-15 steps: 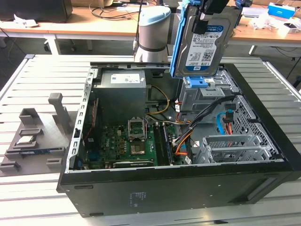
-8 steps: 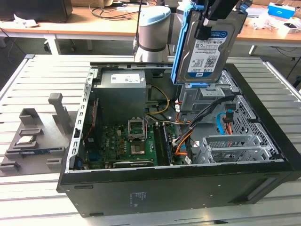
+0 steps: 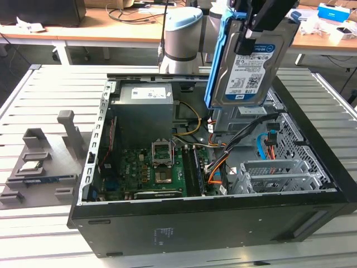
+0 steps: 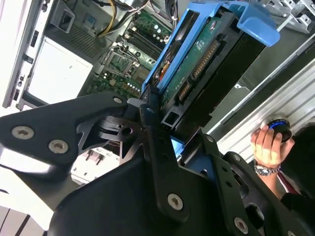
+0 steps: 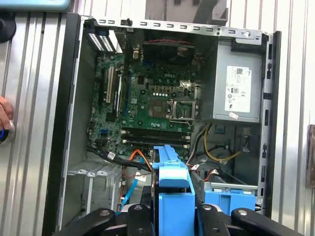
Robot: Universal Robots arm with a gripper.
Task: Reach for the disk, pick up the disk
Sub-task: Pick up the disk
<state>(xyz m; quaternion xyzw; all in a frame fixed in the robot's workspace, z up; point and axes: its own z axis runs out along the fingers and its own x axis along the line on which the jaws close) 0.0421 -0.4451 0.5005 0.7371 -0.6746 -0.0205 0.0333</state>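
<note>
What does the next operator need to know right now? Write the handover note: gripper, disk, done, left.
Gripper: shut on the disk, gripping it near its upper edge.
Disk: lifted clear of the open computer case, hanging upright above the drive bay end on the exterior view's right; blue caddy on it.
Done: reach and pick-up; the disk touches nothing but the gripper.
Left: nothing of the pick-up itself.
Note: a person's hand rests on a blue knob beside the case, seen in the second wrist view.
</note>
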